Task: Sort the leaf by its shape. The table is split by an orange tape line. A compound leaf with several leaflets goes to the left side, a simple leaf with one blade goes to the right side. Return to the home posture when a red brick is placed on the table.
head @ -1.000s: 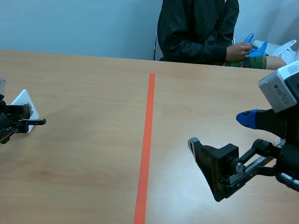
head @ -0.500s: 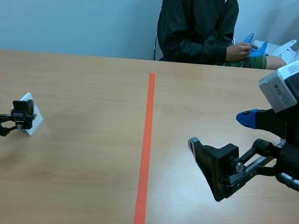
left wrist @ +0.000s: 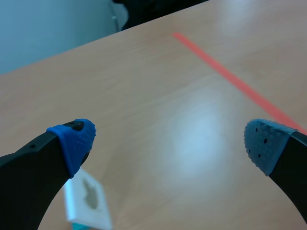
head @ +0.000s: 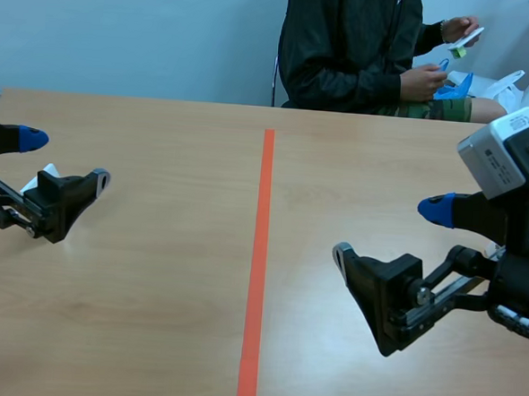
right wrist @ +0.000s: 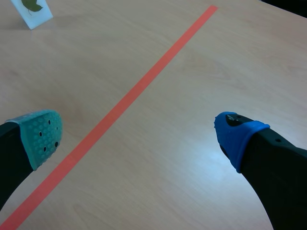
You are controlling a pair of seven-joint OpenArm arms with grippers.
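Your left gripper has its fingers spread wide with only bare wood between the blue pads, so it holds nothing. Your right gripper is the same: one grey-green pad and one blue pad stand far apart over the table, gripping nothing. The leaf card, a small white card with a green leaf printed on it, sits just beside and below one finger of the left gripper, outside the gap between the pads. From the scene view you see only a white corner of it behind that gripper, and it is too blurred or cropped everywhere for you to count its blades. The card rests on the left side of the orange tape line, well apart from the line. The right gripper hangs low on the right side, and in its wrist view the tape runs aslant under the gap between its fingers, with the card far ahead across the line. Both arms come in over the wooden table. Across it a person in a dark jacket sits with one hand raised, holding a small flat thing.
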